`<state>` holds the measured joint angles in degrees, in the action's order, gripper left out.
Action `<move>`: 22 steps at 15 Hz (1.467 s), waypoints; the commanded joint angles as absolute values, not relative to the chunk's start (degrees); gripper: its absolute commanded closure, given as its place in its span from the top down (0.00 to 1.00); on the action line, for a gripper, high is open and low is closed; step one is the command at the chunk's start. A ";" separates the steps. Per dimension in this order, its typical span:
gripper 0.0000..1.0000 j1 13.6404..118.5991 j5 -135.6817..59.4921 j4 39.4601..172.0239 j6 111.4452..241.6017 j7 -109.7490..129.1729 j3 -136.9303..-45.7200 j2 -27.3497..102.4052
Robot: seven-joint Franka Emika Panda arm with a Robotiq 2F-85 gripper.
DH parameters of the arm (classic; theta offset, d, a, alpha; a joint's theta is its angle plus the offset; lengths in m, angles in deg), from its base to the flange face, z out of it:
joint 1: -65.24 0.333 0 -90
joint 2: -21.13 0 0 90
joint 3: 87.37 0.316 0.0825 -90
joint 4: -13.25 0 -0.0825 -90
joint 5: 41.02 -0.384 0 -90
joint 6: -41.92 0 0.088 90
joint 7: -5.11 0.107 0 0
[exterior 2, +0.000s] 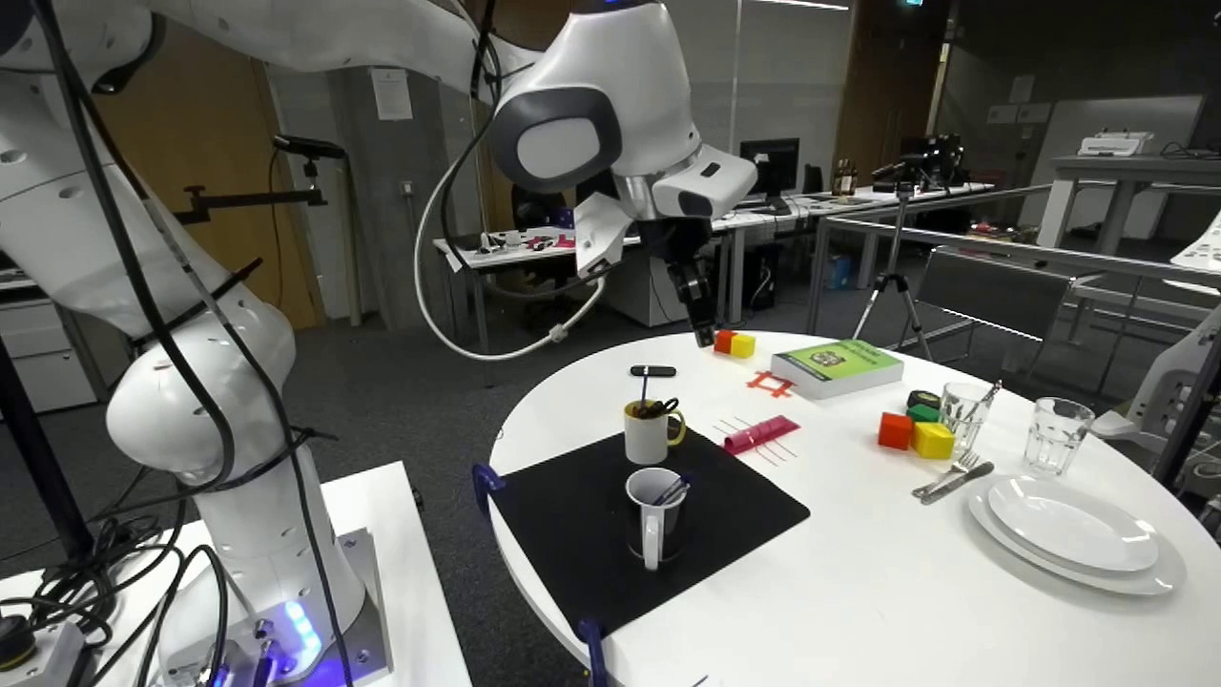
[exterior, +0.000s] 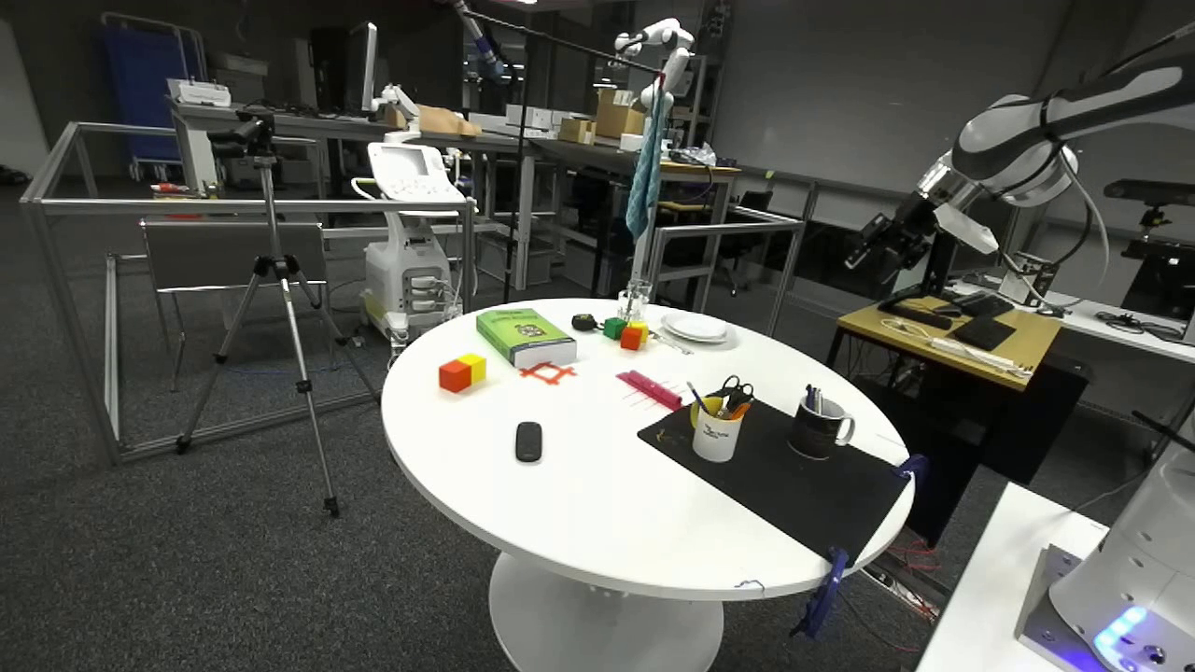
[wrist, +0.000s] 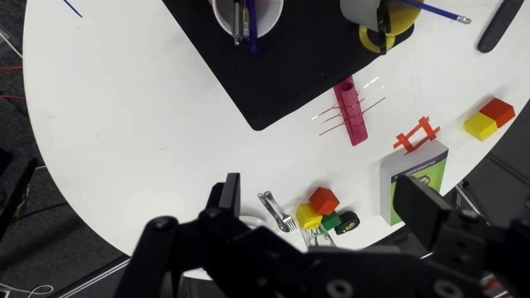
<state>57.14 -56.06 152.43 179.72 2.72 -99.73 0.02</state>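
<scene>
The arm (exterior 2: 601, 105) reaches out high above the round white worktop (exterior: 579, 504), its jaws spread wide around bare air, well clear of everything below. A black mat (exterior 2: 739, 506) covers one side of the worktop, with blue clamps (exterior: 823, 599) at two of its corners on the edge. Two stacked plates (exterior 2: 1078, 520) sit near the edge, well apart from a thick green book (exterior: 526, 336). On the mat, nearest the jaws, stand a white mug (exterior 2: 646, 437) holding a pencil and scissors, and a dark mug (exterior: 817, 431) holding pens. Of two glasses (exterior 2: 1057, 434), one is near the plates. A pink roll (wrist: 352, 107) lies by the mat's edge. A black oblong (exterior: 528, 441) lies flat. A fork (wrist: 281, 211) and knife (wrist: 272, 211) rest side by side near red, yellow and green cubes (wrist: 324, 201), which appear between the jaws in the wrist view, beside a tape measure (wrist: 348, 222). Another red and yellow pair (exterior: 467, 371) sits near the book.
</scene>
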 commanded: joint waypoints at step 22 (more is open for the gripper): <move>1.00 56.45 -47.75 158.10 185.34 16.56 -94.97 13.95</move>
<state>56.28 -48.01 157.77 182.72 15.25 -95.63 11.75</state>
